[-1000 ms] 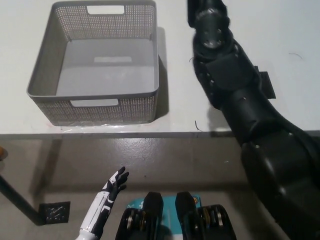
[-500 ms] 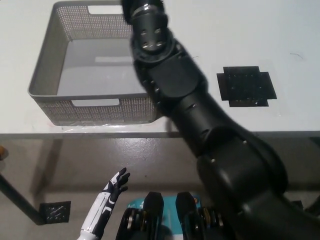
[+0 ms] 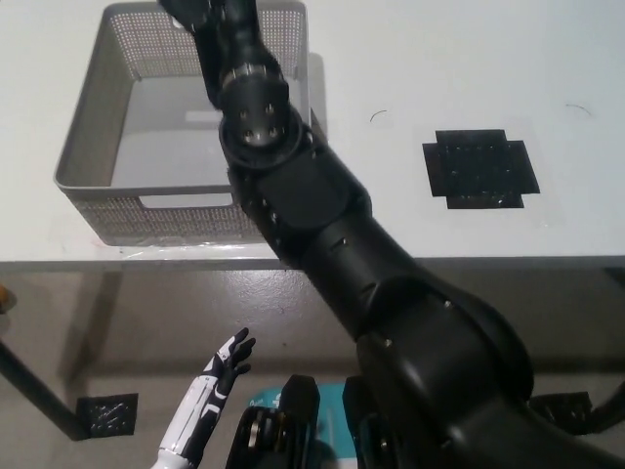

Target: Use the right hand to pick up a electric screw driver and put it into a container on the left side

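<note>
The black right arm [image 3: 322, 234] is now stretching further toward the robot's left than half a second ago: it is lying diagonally across the near right corner of the grey mesh container [image 3: 83, 147], where a moment before it was crossing only the container's right wall. A second ago it was well to the right, covering the black mat [image 3: 479, 167], which is now showing in full on the white table [image 3: 547, 59]. The container, mat and table are sitting where they were.

The right hand [image 3: 190, 12] is reaching over the container's far side at the picture's top edge, mostly cut off there, so whether its fingers are closed on anything cannot be told. The electric screwdriver is not showing anywhere in the view; it may be hidden by the arm or out past the top edge, and its look cannot be described.

The container is a rectangular basket with perforated walls and slot handles, standing on the table's left part near its front edge; the visible part of its floor is bare.

The white left hand [image 3: 223, 366] is resting low at the lower left, below the table edge, fingers spread and holding nothing, unchanged from before.
</note>
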Robot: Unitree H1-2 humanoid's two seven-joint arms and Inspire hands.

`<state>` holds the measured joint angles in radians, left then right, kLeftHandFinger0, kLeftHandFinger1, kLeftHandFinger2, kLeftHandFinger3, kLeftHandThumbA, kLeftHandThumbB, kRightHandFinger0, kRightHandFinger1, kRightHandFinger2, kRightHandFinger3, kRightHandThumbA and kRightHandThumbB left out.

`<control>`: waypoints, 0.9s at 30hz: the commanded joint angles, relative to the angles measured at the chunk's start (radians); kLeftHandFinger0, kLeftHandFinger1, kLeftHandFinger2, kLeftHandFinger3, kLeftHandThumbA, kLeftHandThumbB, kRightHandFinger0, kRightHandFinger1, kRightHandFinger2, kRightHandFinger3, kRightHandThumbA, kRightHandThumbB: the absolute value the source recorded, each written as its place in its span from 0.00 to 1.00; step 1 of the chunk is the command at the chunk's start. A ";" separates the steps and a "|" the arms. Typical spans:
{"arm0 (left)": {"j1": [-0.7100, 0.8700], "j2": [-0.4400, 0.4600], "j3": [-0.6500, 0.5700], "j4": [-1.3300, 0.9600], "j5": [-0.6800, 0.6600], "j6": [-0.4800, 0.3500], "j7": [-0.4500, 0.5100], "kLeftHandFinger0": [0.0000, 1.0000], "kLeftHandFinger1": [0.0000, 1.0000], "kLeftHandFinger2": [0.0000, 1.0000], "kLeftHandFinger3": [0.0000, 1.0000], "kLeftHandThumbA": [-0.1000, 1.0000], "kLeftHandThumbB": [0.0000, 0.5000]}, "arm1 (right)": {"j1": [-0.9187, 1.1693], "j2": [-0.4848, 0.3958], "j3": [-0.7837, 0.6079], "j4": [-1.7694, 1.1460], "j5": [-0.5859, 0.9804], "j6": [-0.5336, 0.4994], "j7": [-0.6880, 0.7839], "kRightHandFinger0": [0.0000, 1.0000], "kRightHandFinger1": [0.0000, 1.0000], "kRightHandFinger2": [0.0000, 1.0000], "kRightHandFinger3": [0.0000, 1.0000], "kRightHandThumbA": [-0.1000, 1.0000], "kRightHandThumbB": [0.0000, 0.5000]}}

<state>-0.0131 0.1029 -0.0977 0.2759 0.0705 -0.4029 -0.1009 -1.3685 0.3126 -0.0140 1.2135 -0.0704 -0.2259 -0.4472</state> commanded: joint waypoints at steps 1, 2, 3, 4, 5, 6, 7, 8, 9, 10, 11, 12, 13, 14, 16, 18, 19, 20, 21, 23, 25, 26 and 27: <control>-0.010 0.011 -0.007 -0.034 -0.004 -0.019 -0.018 0.98 1.00 1.00 1.00 1.00 0.68 | -0.023 0.004 0.011 0.018 -0.006 -0.052 -0.005 0.00 0.00 0.41 0.34 0.00 0.20; -0.009 0.011 -0.007 -0.035 -0.010 -0.016 -0.020 0.98 1.00 1.00 1.00 1.00 0.68 | -0.021 0.004 0.014 0.026 -0.011 -0.052 -0.011 0.00 0.00 0.38 0.27 0.00 0.21; -0.011 0.012 -0.007 -0.030 -0.015 -0.020 -0.023 0.98 1.00 1.00 1.00 1.00 0.68 | -0.016 0.001 0.013 0.043 -0.007 -0.056 -0.003 0.00 0.00 0.41 0.21 0.00 0.19; -0.010 0.012 -0.008 -0.034 -0.012 -0.015 -0.023 0.98 1.00 1.00 1.00 1.00 0.69 | -0.011 -0.003 0.012 0.061 -0.003 -0.065 0.004 0.00 0.01 0.47 0.23 0.00 0.20; -0.010 0.012 -0.009 -0.035 -0.008 -0.014 -0.022 0.99 1.00 1.00 1.00 1.00 0.69 | -0.008 -0.005 0.009 0.072 0.000 -0.063 0.008 0.00 0.04 0.56 0.41 0.00 0.20; -0.009 0.012 -0.009 -0.037 -0.008 -0.011 -0.022 0.99 1.00 1.00 1.00 1.00 0.70 | -0.006 -0.006 0.009 0.078 0.000 -0.063 0.008 0.00 0.09 0.61 0.58 0.00 0.18; -0.009 0.013 -0.010 -0.039 -0.008 -0.007 -0.025 0.99 1.00 1.00 1.00 1.00 0.70 | 0.001 -0.008 0.010 0.088 -0.002 -0.065 0.006 0.00 0.11 0.63 0.65 0.00 0.17; -0.009 0.013 -0.011 -0.038 -0.011 -0.007 -0.028 0.99 1.00 1.00 1.00 1.00 0.70 | 0.010 -0.010 0.008 0.102 0.002 -0.074 0.010 0.00 0.11 0.63 0.65 0.00 0.18; -0.008 0.012 -0.013 -0.038 -0.009 -0.007 -0.029 0.99 1.00 1.00 1.00 1.00 0.70 | 0.016 -0.012 0.004 0.109 0.007 -0.070 0.019 0.00 0.13 0.64 0.65 0.00 0.17; -0.007 0.011 -0.014 -0.040 -0.005 -0.005 -0.029 0.99 1.00 1.00 1.00 1.00 0.71 | 0.020 -0.014 0.006 0.115 0.006 -0.067 0.021 0.00 0.15 0.64 0.60 0.00 0.17; -0.006 0.011 -0.014 -0.040 -0.005 -0.005 -0.029 0.98 1.00 1.00 1.00 1.00 0.71 | 0.023 -0.014 0.007 0.121 0.006 -0.063 0.025 0.00 0.17 0.65 0.57 0.00 0.17; -0.007 0.010 -0.014 -0.040 -0.006 -0.004 -0.029 0.99 1.00 1.00 1.00 1.00 0.73 | 0.026 -0.015 0.008 0.125 0.005 -0.063 0.028 0.00 0.18 0.65 0.51 0.00 0.21; -0.008 0.010 -0.014 -0.039 -0.005 -0.004 -0.030 0.99 1.00 1.00 1.00 1.00 0.73 | 0.032 -0.017 0.014 0.130 -0.001 -0.067 0.029 0.00 0.20 0.67 0.52 0.00 0.22; -0.008 0.011 -0.015 -0.039 -0.002 -0.006 -0.030 0.99 1.00 1.00 1.00 1.00 0.72 | 0.034 -0.018 0.018 0.131 -0.007 -0.067 0.026 0.00 0.20 0.67 0.53 0.00 0.22; -0.010 0.011 -0.017 -0.039 0.001 -0.003 -0.031 0.99 1.00 1.00 1.00 1.00 0.73 | 0.036 -0.021 0.030 0.137 -0.018 -0.065 0.022 0.00 0.20 0.67 0.54 0.00 0.23; -0.010 0.012 -0.018 -0.038 0.003 -0.008 -0.031 0.99 1.00 1.00 1.00 1.00 0.71 | 0.039 -0.023 0.034 0.139 -0.016 -0.071 0.036 0.00 0.23 0.64 0.47 0.00 0.29; -0.008 0.013 -0.018 -0.041 0.002 -0.005 -0.033 0.99 1.00 1.00 1.00 1.00 0.71 | 0.041 -0.024 0.036 0.139 -0.015 -0.073 0.043 0.00 0.25 0.61 0.40 0.00 0.32; -0.007 0.013 -0.019 -0.043 0.001 -0.005 -0.034 0.99 1.00 1.00 1.00 1.00 0.69 | 0.043 -0.025 0.033 0.139 -0.009 -0.076 0.053 0.05 0.33 0.66 0.41 0.03 0.36; -0.006 0.013 -0.020 -0.042 0.001 -0.009 -0.034 0.99 1.00 1.00 1.00 1.00 0.68 | 0.047 -0.028 0.032 0.138 -0.003 -0.089 0.077 0.24 0.53 0.80 0.54 0.15 0.39; -0.011 0.015 -0.022 -0.041 -0.002 -0.009 -0.038 0.99 1.00 1.00 1.00 1.00 0.68 | 0.046 -0.036 0.029 0.135 0.007 -0.096 0.127 0.56 0.74 0.92 0.82 0.36 0.50; -0.004 0.015 -0.024 -0.043 -0.003 -0.010 -0.039 0.99 1.00 1.00 1.00 1.00 0.68 | 0.053 -0.037 0.025 0.130 0.018 -0.109 0.181 0.72 0.81 0.92 0.92 0.43 0.52; -0.007 0.014 -0.022 -0.040 -0.009 -0.012 -0.039 1.00 1.00 1.00 1.00 1.00 0.69 | 0.051 -0.042 0.020 0.131 0.028 -0.100 0.218 0.92 1.00 1.00 1.00 0.49 0.56; -0.009 0.015 -0.021 -0.039 -0.014 -0.013 -0.041 1.00 1.00 1.00 1.00 1.00 0.68 | 0.049 -0.044 0.021 0.133 0.027 -0.098 0.229 1.00 1.00 1.00 1.00 0.51 0.58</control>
<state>-0.0131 0.1043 -0.1148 0.2641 0.0689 -0.3998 -0.1206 -1.2806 0.2813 0.0031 1.3662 -0.0648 -0.2600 -0.3429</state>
